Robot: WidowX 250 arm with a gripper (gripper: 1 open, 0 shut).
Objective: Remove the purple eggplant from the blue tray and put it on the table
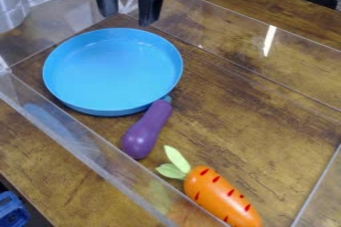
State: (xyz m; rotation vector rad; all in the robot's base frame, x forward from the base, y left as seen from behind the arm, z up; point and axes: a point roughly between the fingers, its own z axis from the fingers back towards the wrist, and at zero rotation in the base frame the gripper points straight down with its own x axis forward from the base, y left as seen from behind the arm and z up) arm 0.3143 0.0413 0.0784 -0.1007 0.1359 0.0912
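Observation:
The purple eggplant (148,128) lies on the wooden table (253,102), just outside the front right rim of the blue tray (112,69), touching or nearly touching it. The tray is empty. My gripper (128,6) hangs at the top of the view, above the tray's far rim. Its two dark fingers are apart and hold nothing.
An orange carrot with green leaves (213,192) lies on the table in front of the eggplant. Clear acrylic walls (80,151) enclose the table at the front left and back.

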